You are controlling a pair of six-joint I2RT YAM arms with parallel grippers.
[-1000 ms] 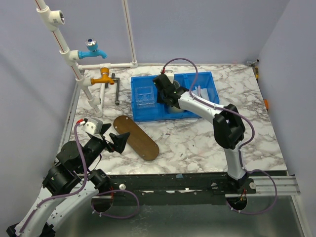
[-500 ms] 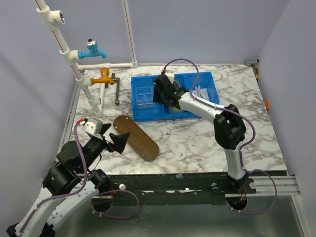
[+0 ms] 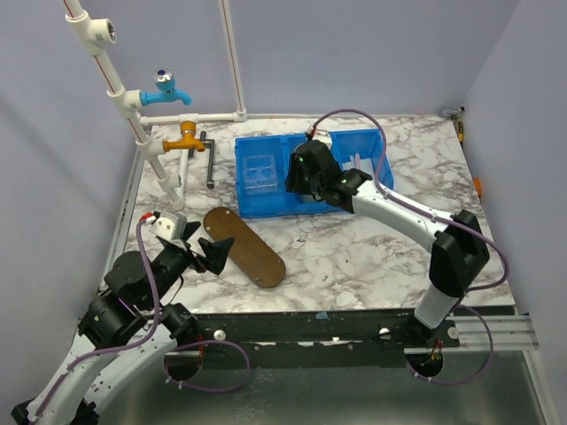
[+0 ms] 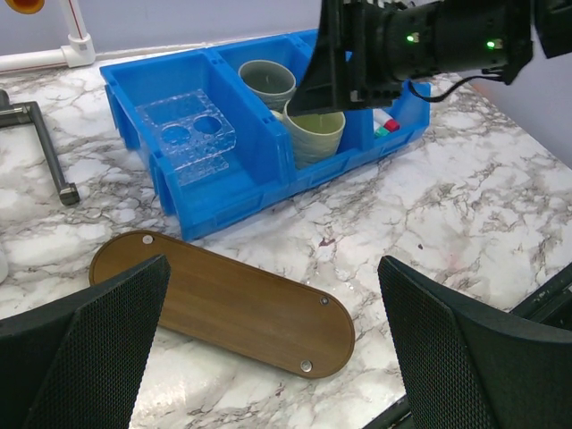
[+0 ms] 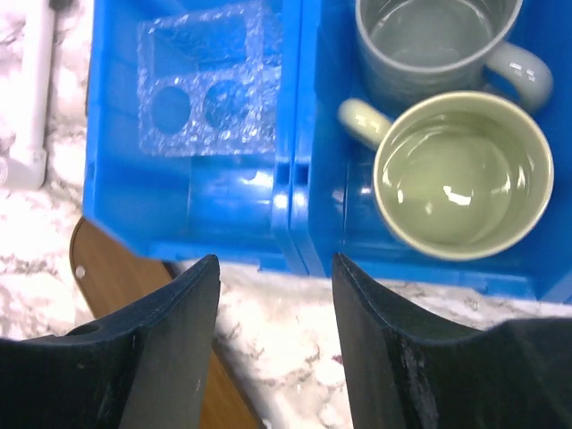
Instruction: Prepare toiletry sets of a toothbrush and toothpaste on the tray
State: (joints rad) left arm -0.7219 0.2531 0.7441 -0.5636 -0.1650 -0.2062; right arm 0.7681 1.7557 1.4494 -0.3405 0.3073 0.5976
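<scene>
Two grippers are in play, and neither has hold of anything. On your left, the left gripper [image 3: 213,253] hangs over the table's near left corner with its jaws spread as wide as they go. Just beside it lies the tray [image 3: 244,245], flat on the marble at a slant, with nothing on it.

Further back sits the blue bin [image 3: 266,205]. Its left compartment holds a clear holder [image 5: 201,85] with round holes. The middle one holds a grey mug [image 5: 438,36] and a pale green mug [image 5: 460,174], side by side.

Your right gripper [image 5: 273,268] hovers above the bin's near wall, jaws partly spread. The toiletry items [image 3: 360,165] lie in the right compartment, too small to tell apart.
</scene>
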